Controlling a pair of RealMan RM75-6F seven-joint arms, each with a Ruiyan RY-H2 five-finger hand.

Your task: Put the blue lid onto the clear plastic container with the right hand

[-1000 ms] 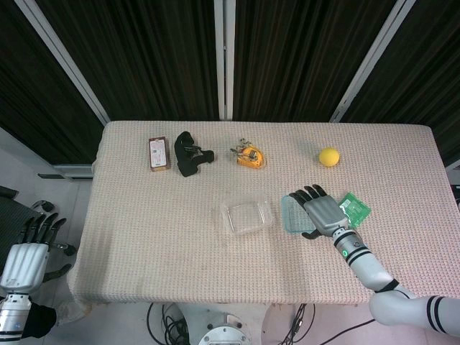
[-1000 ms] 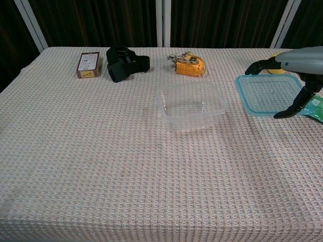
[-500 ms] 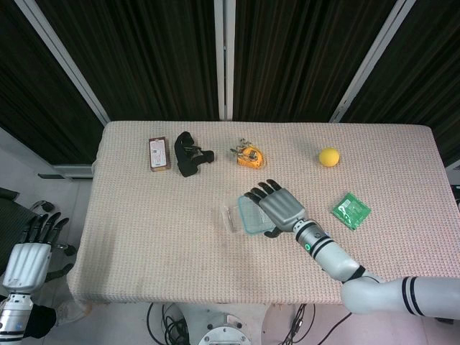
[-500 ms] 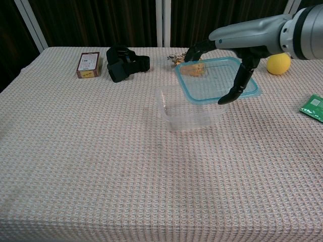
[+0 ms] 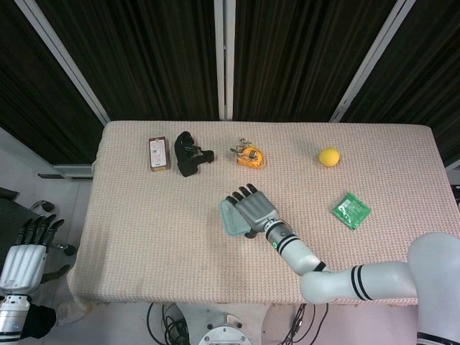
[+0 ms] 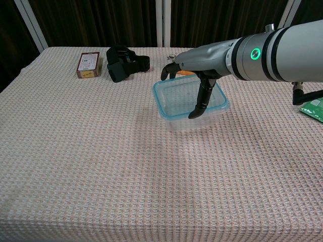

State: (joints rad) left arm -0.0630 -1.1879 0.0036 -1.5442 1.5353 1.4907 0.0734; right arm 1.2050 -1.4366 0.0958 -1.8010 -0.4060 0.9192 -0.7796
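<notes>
I have the right hand (image 6: 199, 68) with fingers (image 6: 202, 98) clamped on the lid (image 6: 174, 98), which sits over the container (image 6: 219, 106), seemingly not fully seated, mid-bench (image 6: 101, 166).

Blue-rimmed lid (image 6: 174, 98); clear container (image 6: 214, 108); beige waffle-weave tablecloth (image 6: 101, 166); yellow ball (image 5: 329, 157); green packet (image 5: 351, 210); brown box (image 6: 88, 64); black strap (image 6: 126, 63); grey right hand (image 5: 253, 210).
</notes>
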